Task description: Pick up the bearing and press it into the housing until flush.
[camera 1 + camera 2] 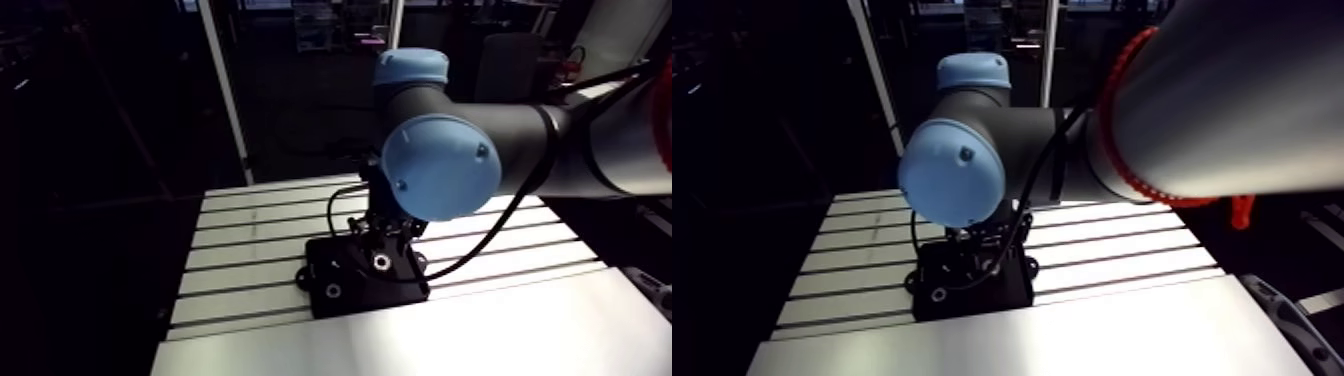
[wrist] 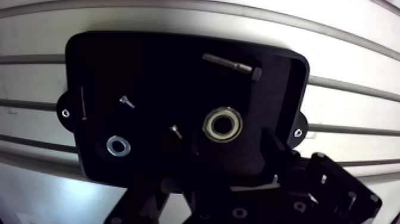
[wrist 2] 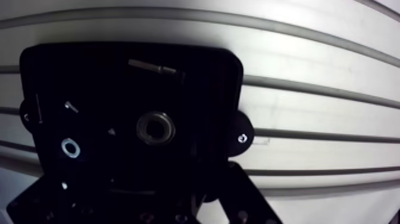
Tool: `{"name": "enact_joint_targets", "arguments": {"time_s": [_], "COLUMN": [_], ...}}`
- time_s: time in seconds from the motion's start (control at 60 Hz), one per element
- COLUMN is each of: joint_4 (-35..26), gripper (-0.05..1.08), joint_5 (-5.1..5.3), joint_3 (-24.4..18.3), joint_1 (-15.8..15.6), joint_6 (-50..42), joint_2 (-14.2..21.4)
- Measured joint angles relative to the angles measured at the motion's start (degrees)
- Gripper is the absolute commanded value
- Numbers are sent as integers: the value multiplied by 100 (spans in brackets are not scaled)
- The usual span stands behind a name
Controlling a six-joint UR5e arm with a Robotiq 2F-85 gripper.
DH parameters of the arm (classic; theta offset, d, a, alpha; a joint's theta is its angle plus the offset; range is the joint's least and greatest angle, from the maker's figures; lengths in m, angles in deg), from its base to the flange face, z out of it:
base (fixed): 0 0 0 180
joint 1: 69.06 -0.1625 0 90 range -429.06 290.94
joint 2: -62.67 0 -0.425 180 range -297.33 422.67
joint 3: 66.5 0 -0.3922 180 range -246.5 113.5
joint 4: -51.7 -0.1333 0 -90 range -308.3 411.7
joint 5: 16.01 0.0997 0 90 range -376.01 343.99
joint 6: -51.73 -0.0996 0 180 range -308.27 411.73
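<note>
My gripper (image 2: 232,158) hangs low over the black plate (image 2: 149,65) on the slotted table (image 2: 351,113). My fingers (image 2: 275,146) stand wide apart and hold nothing; they are dark against the plate, so their tips are hard to make out. The bearing (image 2: 223,124) sits near the middle of the plate, just ahead of the gap between my fingers, its ring facing up. I cannot tell whether it lies loose or sits in a bore. Beyond it lies a bolt (image 2: 232,64). Off to one side are a washer (image 2: 118,145), two small screws (image 2: 125,101) and a thin pin (image 2: 83,102), all apart from one another
</note>
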Motion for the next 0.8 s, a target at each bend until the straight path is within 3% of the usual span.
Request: {"name": "enact_joint_targets", "arguments": {"time_s": [0.8], "joint_4": [286], "gripper": [40], "joint_5": [18], "joint_3": [35], "joint_1": [-33], "joint_6": [10], "joint_2": [-211]}}
